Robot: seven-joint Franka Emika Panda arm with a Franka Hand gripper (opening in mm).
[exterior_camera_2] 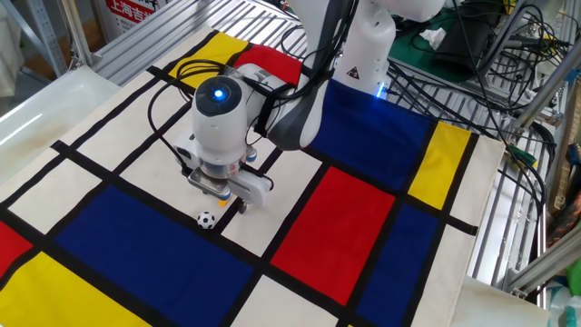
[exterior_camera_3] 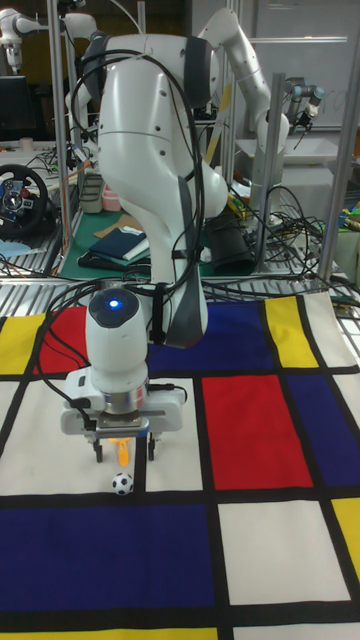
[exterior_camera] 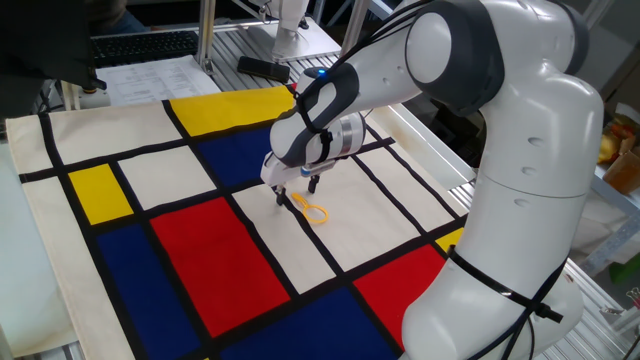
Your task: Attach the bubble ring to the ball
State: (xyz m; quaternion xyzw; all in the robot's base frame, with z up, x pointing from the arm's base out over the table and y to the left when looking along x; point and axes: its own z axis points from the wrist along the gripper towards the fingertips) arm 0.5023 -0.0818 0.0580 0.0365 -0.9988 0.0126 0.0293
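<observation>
The bubble ring (exterior_camera: 312, 210) is a thin yellow-orange loop lying flat on a white panel of the cloth. In the tall fixed view its handle (exterior_camera_3: 121, 447) shows between my fingers. My gripper (exterior_camera: 297, 192) is low over the handle end, open, one finger on each side of it (exterior_camera_3: 124, 455). The ball (exterior_camera_2: 207, 219), white with black patches, rests on a black stripe just in front of the gripper (exterior_camera_2: 222, 195), apart from it. It also shows in the tall fixed view, the ball (exterior_camera_3: 122, 484) a little below the ring. The ball is hidden in one fixed view.
A cloth (exterior_camera: 200, 250) of red, blue, yellow and white panels with black stripes covers the table. The robot's base (exterior_camera_2: 363, 54) and cables stand at the far side. A white tray (exterior_camera_2: 36, 100) lies off the cloth's left edge.
</observation>
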